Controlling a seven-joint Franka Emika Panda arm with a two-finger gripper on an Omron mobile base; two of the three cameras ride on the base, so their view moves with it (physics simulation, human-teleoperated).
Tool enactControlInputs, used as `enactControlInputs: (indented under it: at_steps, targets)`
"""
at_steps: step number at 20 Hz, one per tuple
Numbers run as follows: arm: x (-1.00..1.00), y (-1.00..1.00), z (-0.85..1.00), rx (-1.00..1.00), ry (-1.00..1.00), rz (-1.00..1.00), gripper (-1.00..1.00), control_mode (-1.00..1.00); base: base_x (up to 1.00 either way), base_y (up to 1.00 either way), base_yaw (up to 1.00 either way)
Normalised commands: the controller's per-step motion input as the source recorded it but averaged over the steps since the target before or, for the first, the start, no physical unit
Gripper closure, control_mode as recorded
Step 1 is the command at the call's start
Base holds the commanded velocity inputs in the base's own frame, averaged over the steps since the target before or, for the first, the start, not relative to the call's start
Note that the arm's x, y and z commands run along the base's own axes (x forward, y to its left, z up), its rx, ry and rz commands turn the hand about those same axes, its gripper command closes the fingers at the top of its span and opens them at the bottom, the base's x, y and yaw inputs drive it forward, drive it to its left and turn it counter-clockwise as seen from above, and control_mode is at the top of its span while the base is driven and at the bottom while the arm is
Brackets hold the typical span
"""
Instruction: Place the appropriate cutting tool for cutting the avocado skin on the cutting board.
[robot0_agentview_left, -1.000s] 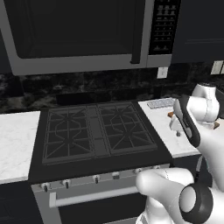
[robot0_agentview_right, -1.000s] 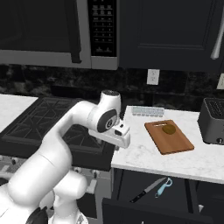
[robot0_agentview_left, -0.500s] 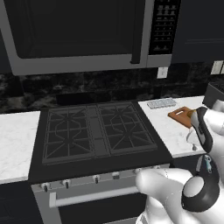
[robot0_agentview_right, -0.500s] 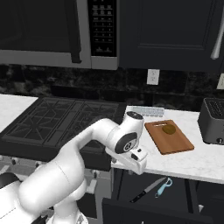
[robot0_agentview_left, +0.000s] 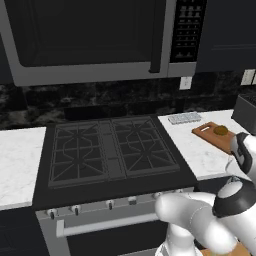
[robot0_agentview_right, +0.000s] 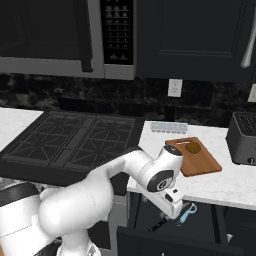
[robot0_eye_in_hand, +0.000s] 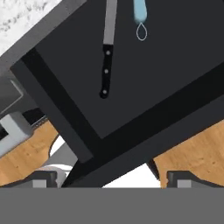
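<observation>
In the hand view, the black-handled, steel-bladed kitchen knife (robot0_eye_in_hand: 106, 57) lies flat in the open dark drawer (robot0_eye_in_hand: 144, 87), directly ahead of the hand (robot0_eye_in_hand: 111, 178). Just beside the knife, toward the right of that view, lies a pale blue tool with a wire loop at its end (robot0_eye_in_hand: 140, 17). The hand is open, its 2 dark fingertips (robot0_eye_in_hand: 43, 178) spread wide and gripping nothing; it is well apart from the knife.

In the right base view, the hand (robot0_agentview_right: 172, 199) sits below the edge of the white marble tabletop (robot0_agentview_right: 220, 182), above the open drawer (robot0_agentview_right: 170, 235), where the knife (robot0_agentview_right: 161, 223) and the blue tool (robot0_agentview_right: 187, 213) lie. On the tabletop, behind and above the hand, rests the flat rectangular reddish-brown wooden cutting board (robot0_agentview_right: 195, 157), with the small rounded olive-brown avocado (robot0_agentview_right: 193, 148) on its far end. A pale grey ridged tray (robot0_agentview_right: 169, 127) lies behind the board.

Compared with 0.5 s ago, the arm has come lower: the hand has dropped from tabletop-edge height toward the drawer. Board, avocado and knife are unchanged.
</observation>
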Motion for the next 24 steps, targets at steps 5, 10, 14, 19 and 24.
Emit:
enactControlInputs:
  at_steps: [5, 10, 14, 19, 24]
  targets:
    - [0.00, -0.44, -0.27, 0.00, 0.08, 0.00, -1.00, -1.00, 0.00, 0.00, 0.00]
    - [0.00, -0.23, -0.24, 0.02, 0.02, 0.07, -1.00, -1.00, 0.00, 0.00, 0.00]
    - [0.00, -0.17, -0.18, 0.06, 0.00, 0.19, -1.00, -1.00, 0.00, 0.00, 0.00]
    - [0.00, -0.15, -0.24, 0.02, 0.00, 0.24, -1.00, -1.00, 0.00, 0.00, 0.00]
    - [0.00, -0.15, -0.30, 0.03, -0.01, 0.25, -1.00, -1.00, 0.00, 0.00, 0.00]
